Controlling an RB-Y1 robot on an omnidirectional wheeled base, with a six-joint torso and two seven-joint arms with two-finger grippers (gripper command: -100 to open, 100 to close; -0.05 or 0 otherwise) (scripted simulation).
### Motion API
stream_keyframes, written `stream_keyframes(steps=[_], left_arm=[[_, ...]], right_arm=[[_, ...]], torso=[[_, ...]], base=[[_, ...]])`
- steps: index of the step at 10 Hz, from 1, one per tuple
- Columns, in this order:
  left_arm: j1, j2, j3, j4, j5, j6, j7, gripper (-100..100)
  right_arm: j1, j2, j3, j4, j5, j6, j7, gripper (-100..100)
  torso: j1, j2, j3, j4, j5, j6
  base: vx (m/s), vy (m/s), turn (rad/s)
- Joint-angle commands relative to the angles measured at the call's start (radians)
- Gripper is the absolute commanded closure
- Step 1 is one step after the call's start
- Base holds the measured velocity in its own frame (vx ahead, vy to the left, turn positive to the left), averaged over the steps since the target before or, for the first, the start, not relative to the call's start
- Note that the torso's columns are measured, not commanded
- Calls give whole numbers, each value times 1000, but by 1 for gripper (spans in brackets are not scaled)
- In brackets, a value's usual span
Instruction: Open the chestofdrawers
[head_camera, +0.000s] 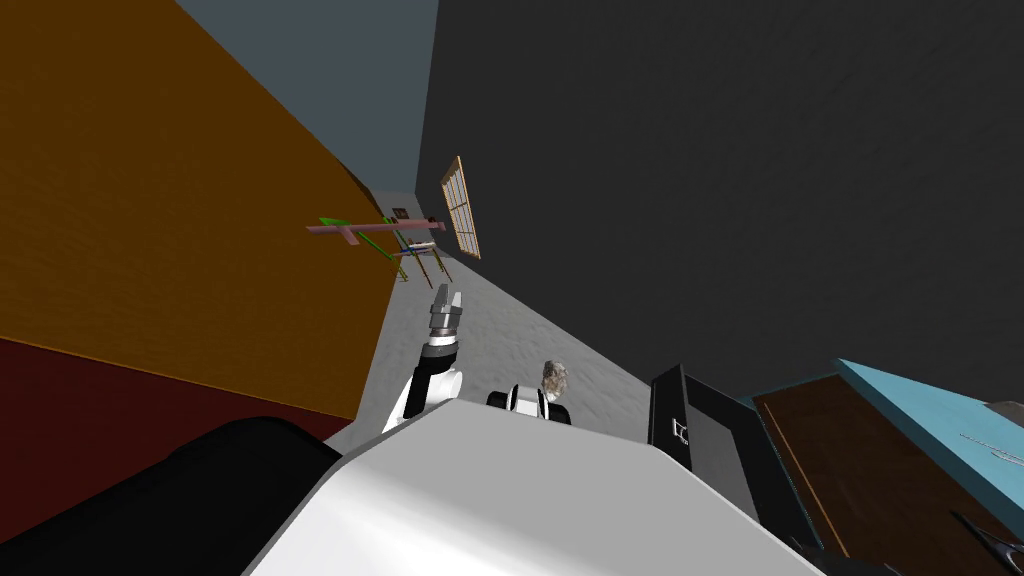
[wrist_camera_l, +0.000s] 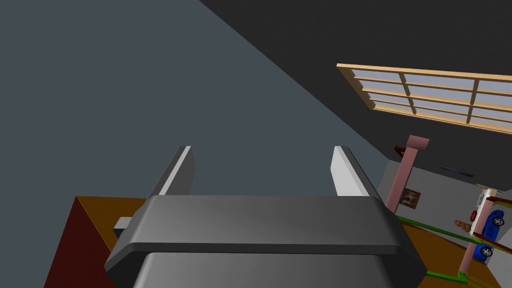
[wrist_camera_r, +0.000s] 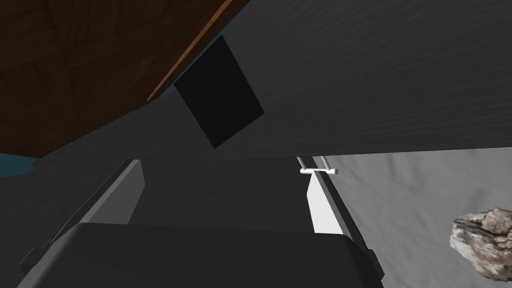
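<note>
Two sets of fingers stood wide and empty, so we judged the task to be at its approach, with nothing yet grasped. Our right gripper (wrist_camera_r: 217, 200) was the working one. Its fingers (wrist_camera_r: 320, 210) were spread about a third of the view apart and aimed at a dark grey face.

The chest of drawers (head_camera: 705, 445) sat low and close on our right, a boxy black carcass with a flat, matte grey front. Its handle (wrist_camera_r: 318, 171) was a thin white bar on two slim posts. In the right wrist view it lay just past the tip of one finger, off to the side and not between the two. Our left gripper (head_camera: 445, 305) was held out ahead over the floor (head_camera: 520, 330), idle, its fingers wide too.

Next, we reckoned, the right hand would need to shift sideways until the bar fell between the fingers. It could then move in, close on the bar and pull straight out. The bar looked narrow and smooth, so poor centring might let it slip.

The floor was pale grey and mottled. A rough, lumpy, brown-grey rock (wrist_camera_r: 482, 240) lay on it near the right hand. Beyond the chest stood a brown, wood-grained panel (head_camera: 840, 480) edged in teal.
</note>
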Motion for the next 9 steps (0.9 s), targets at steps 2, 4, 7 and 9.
stream_keyframes(steps=[2,4,7,9], left_arm=[[0,0,0,0,0,0,0,0],[0,0,0,0,0,0,0,0],[0,0,0,0,0,0,0,0],[0,0,0,0,0,0,0,0]], right_arm=[[-2,-56,29,61,-2,22,17,-100],[-6,-76,33,93,11,26,22,-100],[-9,-95,36,122,28,29,27,-100],[-12,-113,39,149,47,31,32,-100]], torso=[[0,0,0,0,0,-1],[0,0,0,0,0,0],[0,0,0,0,0,-1],[0,0,0,0,0,0]], base=[[-3,2,164],[-4,-3,119],[-3,0,45],[-2,1,41]])
